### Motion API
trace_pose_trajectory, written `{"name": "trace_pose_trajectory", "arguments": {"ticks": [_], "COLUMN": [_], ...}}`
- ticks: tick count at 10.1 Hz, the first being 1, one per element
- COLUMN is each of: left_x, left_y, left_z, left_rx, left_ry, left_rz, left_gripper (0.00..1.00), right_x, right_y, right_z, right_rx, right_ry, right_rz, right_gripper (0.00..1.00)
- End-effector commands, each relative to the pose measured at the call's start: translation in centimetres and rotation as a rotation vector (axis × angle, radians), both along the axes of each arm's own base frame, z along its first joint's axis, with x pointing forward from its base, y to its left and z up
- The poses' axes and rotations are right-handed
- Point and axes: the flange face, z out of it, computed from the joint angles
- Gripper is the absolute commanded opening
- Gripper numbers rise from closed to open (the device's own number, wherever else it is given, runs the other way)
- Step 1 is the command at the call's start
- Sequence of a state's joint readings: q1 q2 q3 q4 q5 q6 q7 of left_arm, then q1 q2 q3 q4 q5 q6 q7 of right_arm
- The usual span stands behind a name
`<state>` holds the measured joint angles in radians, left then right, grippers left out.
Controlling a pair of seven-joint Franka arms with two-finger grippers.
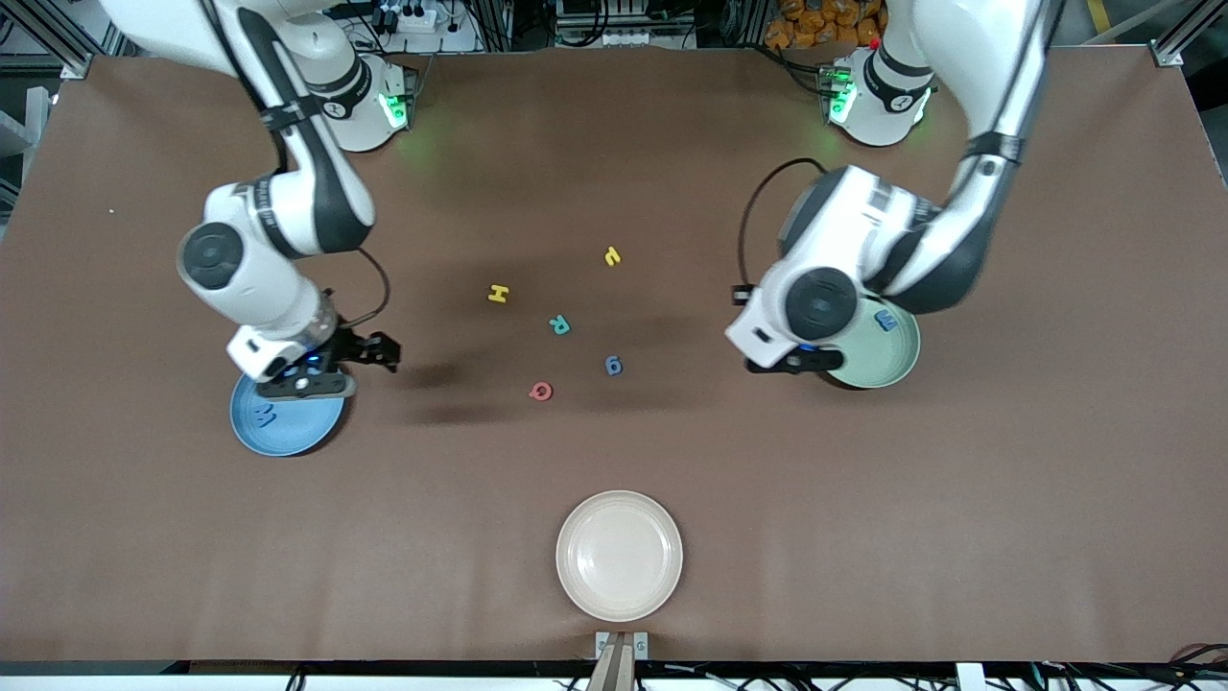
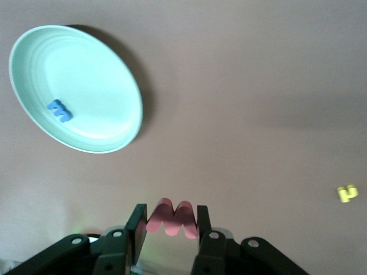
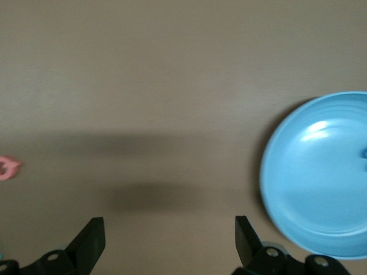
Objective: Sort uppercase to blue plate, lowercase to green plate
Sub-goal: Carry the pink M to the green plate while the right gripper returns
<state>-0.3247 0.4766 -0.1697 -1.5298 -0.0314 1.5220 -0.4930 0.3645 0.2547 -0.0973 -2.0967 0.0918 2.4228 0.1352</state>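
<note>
Tabletop (image 1: pixel 863 537): you have a brown surface carrying three plates and a scatter of foam letters.
Cream plate (image 1: pixel 620 555): it sits at the camera edge, well apart from both sets of jaws.
Blue plate (image 1: pixel 286 415): you see it just beside and partly under the right gripper (image 1: pixel 369 353), with the blue M (image 1: pixel 266 415) lying in it.
Green plate (image 1: pixel 875 347): it lies near the left gripper (image 2: pixel 170 226), with the blue m (image 1: pixel 885 321) resting inside.
Right jaws: they stand wide apart with nothing between them, hanging over bare tabletop at the blue plate's rim.
Left jaws: you have them clamped on the red w (image 2: pixel 172 217), held over the tabletop just beside the green plate.
Loose letters: between the two sets of jaws lie the yellow H (image 1: pixel 497 294), teal R (image 1: pixel 558 325), red Q (image 1: pixel 541 391), blue g (image 1: pixel 613 365) and the small yellow r (image 1: pixel 612 255).
</note>
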Motion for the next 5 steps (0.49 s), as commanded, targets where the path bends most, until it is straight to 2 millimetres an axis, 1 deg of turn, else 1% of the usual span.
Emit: {"name": "trace_pose_trajectory", "arguments": {"ticks": [1, 2, 3, 5], "left_x": [-1.1, -0.9, -1.1, -2.0], "left_y": [5.0, 6.9, 8.6, 11.6], "left_z": [-1.3, -2.6, -4.4, -8.0], "left_rx": [0.004, -0.005, 0.002, 0.002], "left_ry": [0.011, 0.003, -0.026, -0.093], "left_rz": [-0.053, -0.050, -0.063, -0.078], "left_gripper": [0.06, 0.06, 0.06, 0.06], "right_x": [-2.8, -3.9, -5.0, -6.9], "right_y": [7.2, 10.5, 13.1, 17.1], "right_z": [-2.0, -2.9, -4.1, -5.8], "right_rx": [0.012, 0.013, 0.017, 0.030], "right_ry": [-0.026, -0.030, -0.050, -0.082], "right_rz": [0.027, 0.034, 0.074, 0.126], "right_gripper": [1.00, 1.00, 1.00, 1.00]}}
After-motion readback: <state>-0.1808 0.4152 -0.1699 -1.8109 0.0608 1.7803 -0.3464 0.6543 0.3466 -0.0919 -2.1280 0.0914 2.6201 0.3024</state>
